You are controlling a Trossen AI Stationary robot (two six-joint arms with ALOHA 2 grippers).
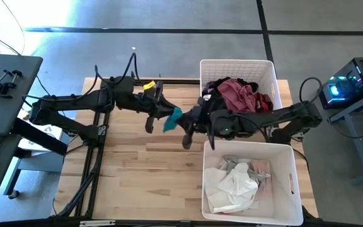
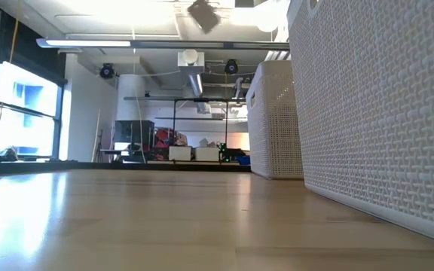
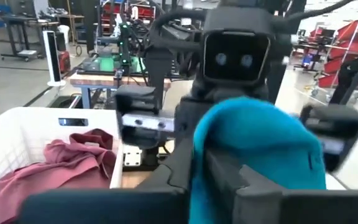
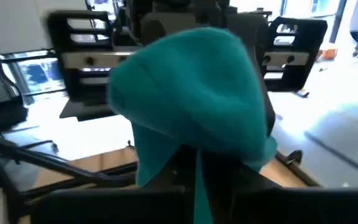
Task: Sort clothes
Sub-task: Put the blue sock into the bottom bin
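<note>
A teal garment [image 1: 172, 118] hangs in the air above the middle of the wooden table [image 1: 144, 170], between my two grippers. My left gripper [image 1: 162, 116] reaches it from the table's left and my right gripper [image 1: 184, 123] from the right. Both are shut on it and face each other closely. The left wrist view shows the teal garment [image 3: 253, 149] bunched over the fingers, with the right gripper behind it. In the right wrist view the teal garment [image 4: 191, 99] drapes over the fingers. More clothes lie in two white bins. My left gripper pinches the teal garment's left side [image 3: 204, 180] between its two fingers, level, coming from the table's left. The cloth bulges over the fingers and hides how many layers are caught. The garment is clear of the table. My right gripper pinches the garment's right side [image 4: 194, 165] between its two fingers, level, coming from the table's right. The cloth folds over the fingertips and covers the place of contact. A flap [image 4: 151, 158] hangs slack below.
The far white bin [image 1: 238, 63] holds maroon and black clothes [image 1: 239, 94]. The near white bin [image 1: 247, 146] holds white and grey clothes [image 1: 237, 183]. Both stand on the table's right side, and their walls [image 2: 383, 113] fill the right of the low view. Bare wood lies to the left.
</note>
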